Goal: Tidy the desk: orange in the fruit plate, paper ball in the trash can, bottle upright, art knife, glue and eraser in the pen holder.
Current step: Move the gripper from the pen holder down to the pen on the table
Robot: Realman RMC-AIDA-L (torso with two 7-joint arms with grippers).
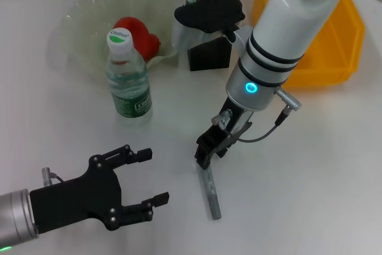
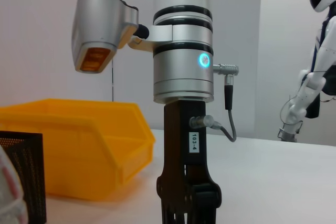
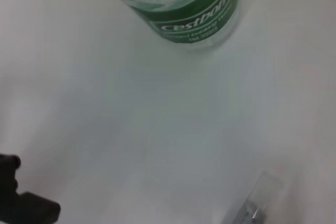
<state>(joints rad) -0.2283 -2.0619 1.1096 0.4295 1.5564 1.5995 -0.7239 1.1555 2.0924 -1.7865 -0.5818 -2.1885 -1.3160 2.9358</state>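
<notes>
The grey art knife [image 1: 210,192] lies flat on the white desk, and its end also shows in the right wrist view [image 3: 255,204]. My right gripper [image 1: 206,152] hangs straight over the knife's far end, close to touching it; from the left wrist view it stands as a black column [image 2: 186,198]. Low at the near left, my left gripper [image 1: 149,177] is open and empty. The green-labelled bottle [image 1: 128,76] stands upright [image 3: 184,3]. A red round fruit [image 1: 137,34] lies in the clear fruit plate [image 1: 77,22]. The black pen holder [image 1: 209,55] stands behind. Paper ball, glue and eraser are out of view.
A yellow bin [image 1: 334,34] sits at the far right behind the right arm, and also shows in the left wrist view [image 2: 79,150] beside the pen holder [image 2: 23,171]. One left fingertip [image 3: 23,205] shows in the right wrist view.
</notes>
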